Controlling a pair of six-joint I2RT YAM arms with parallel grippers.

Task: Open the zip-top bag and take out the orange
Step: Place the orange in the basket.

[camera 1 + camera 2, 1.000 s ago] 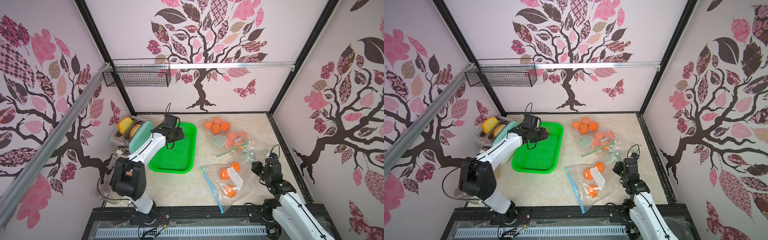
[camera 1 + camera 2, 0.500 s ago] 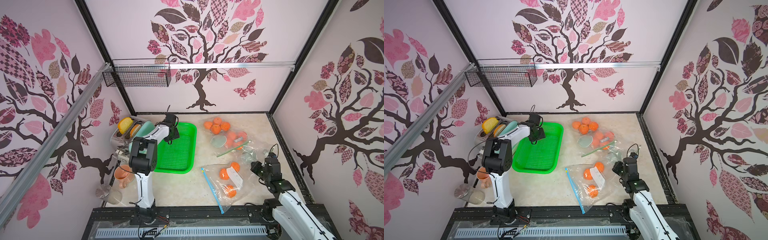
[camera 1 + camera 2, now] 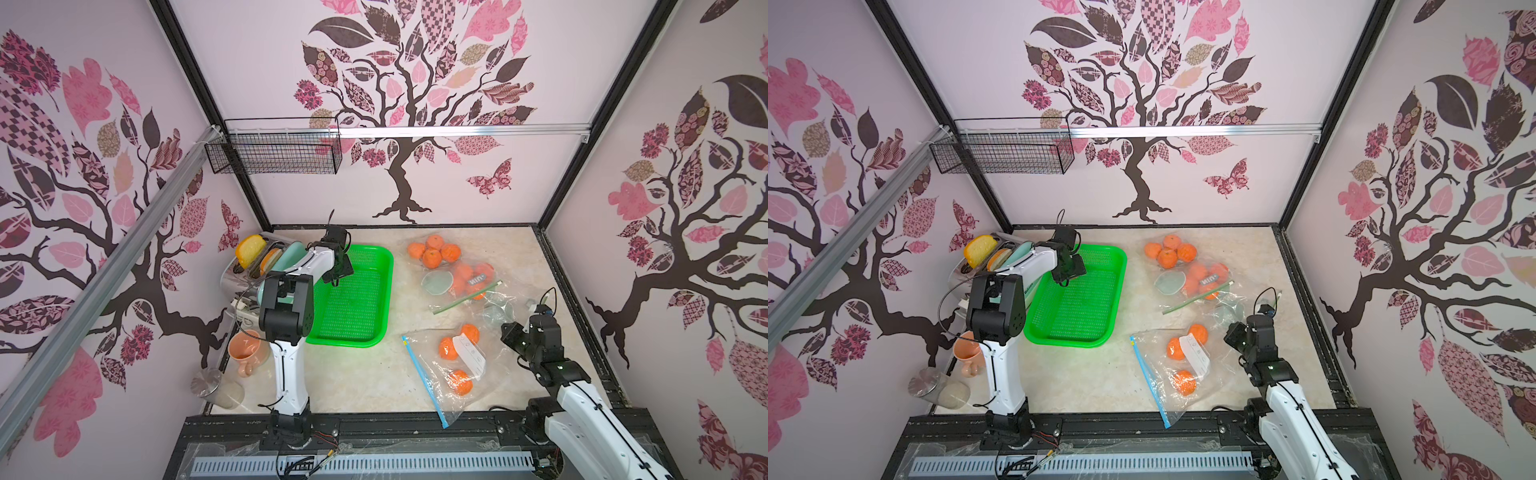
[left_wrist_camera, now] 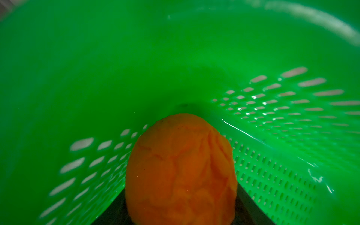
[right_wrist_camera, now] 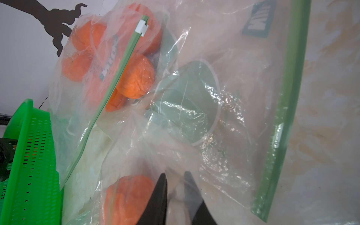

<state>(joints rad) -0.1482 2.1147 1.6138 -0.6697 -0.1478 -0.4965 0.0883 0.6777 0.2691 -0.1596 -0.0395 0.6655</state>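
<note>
Orange [image 4: 181, 169] grasped by left gripper [image 3: 340, 271] faces tray [image 3: 387, 266] wall; right gripper [image 5: 175, 175] is part open at zip-top bag [image 3: 424, 361].

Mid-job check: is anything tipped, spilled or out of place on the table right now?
No: the lidded jar stands upright at the front left corner, beside the peach mug; no spill shows. Nothing stands out: the right gripper is part open at the crumpled blue-zipped bag.

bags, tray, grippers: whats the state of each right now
blue-zip bag: lying flat, three oranges inside, zip unclear
green-zip bag: more oranges inside, zip looks shut
green tray: flat, left gripper inside
left gripper: holding orange
right gripper: part open at blue-zip bag's edge
</note>
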